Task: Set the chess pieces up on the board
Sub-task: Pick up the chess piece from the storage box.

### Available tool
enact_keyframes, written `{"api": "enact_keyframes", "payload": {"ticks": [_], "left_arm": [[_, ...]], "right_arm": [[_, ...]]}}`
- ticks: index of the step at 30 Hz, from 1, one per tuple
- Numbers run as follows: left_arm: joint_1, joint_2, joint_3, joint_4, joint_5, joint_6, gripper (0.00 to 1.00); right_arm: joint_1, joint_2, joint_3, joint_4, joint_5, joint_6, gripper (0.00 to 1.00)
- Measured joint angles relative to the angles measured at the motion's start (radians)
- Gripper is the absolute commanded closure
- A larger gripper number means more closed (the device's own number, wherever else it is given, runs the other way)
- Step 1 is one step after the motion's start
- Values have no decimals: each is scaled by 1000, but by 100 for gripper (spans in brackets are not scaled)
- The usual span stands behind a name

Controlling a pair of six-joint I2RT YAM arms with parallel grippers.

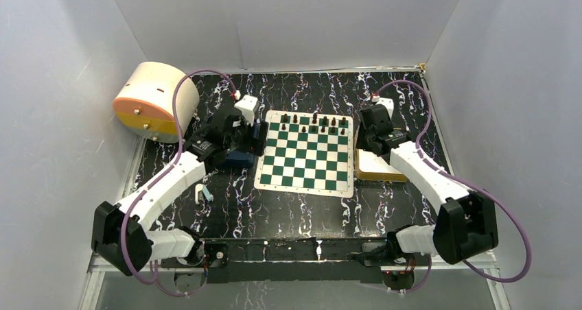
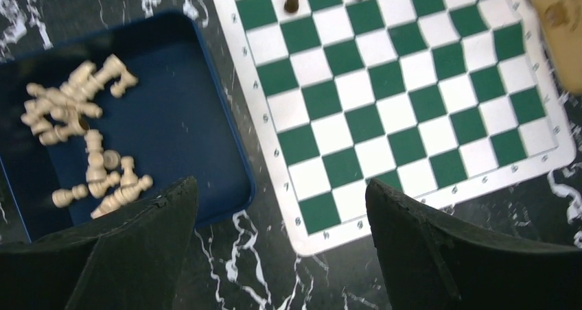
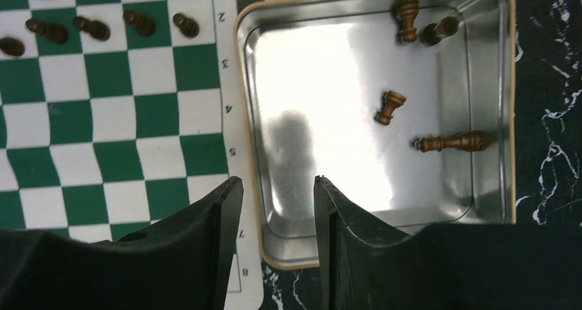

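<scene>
Dark ranks part-filled; more pieces wait in the tin.

From above, you see the board on the counter, chess pieces on its far rows. Left wrist: your left fingers gape empty beside the blue tray. Right wrist: right fingers, slightly parted and empty, hover at the gold tin; next, pinch a fallen dark piece.

Lab booth with plain white walls

Top view looks down; close wrist views share the board.
</scene>
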Motion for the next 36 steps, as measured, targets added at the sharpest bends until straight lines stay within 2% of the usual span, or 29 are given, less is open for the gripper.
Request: {"api": "enact_keyframes", "payload": {"ticks": [7,13,18,25,36], "left_arm": [[0,-97,-164,-2,-16,10,11],[0,-161,-229,6,-54,21,11],[0,-193,-242,6,-80,32,11],[0,-206,-242,13,-106,45,10],[0,-211,-242,16,-113,51,10]], "right_arm": [[-100,106,-1,122,79,-56,49],[-225,171,-1,227,98,-101,56],[-312,252,20,281,99,-97,57],[-340,345,50,319,98,-71,60],[-385,372,50,375,90,-55,60]]}}
